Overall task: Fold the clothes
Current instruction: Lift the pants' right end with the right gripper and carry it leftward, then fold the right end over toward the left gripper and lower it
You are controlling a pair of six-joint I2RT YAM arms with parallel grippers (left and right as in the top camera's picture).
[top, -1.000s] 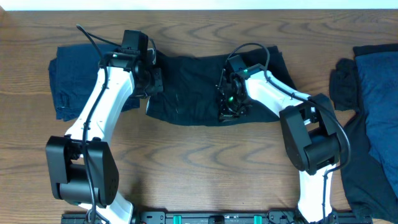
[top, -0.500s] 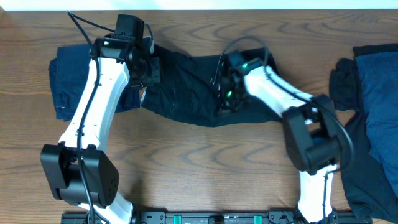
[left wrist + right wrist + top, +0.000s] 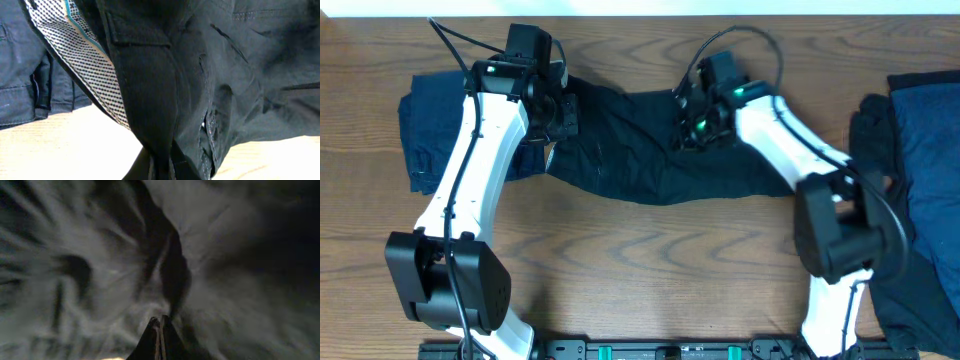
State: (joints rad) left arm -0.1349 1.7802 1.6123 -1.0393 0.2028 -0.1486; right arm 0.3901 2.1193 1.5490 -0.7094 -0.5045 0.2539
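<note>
The clothes in hand are wide black shorts (image 3: 640,150) lying across the middle of the table. My left gripper (image 3: 558,112) is shut on their left end. In the left wrist view the black cloth (image 3: 210,75) hangs from the shut left gripper (image 3: 165,167), and a pale dotted waistband strip (image 3: 80,60) with a teal line shows. My right gripper (image 3: 698,125) sits on the shorts' far middle part. Up close, blurred cloth folds (image 3: 170,275) run into the right gripper's (image 3: 160,322) closed tips.
A folded navy garment (image 3: 435,130) lies at the left, partly under the left arm, and is seen as navy cloth (image 3: 25,75) by the left wrist. At the right edge are a navy garment (image 3: 925,140) and black cloth (image 3: 870,135). Bare wood (image 3: 650,260) lies in front.
The left gripper lifted the shorts' left end a little straight up, then held still. The right gripper moved from the shorts' middle toward the far edge, and the cloth shifted with it.
</note>
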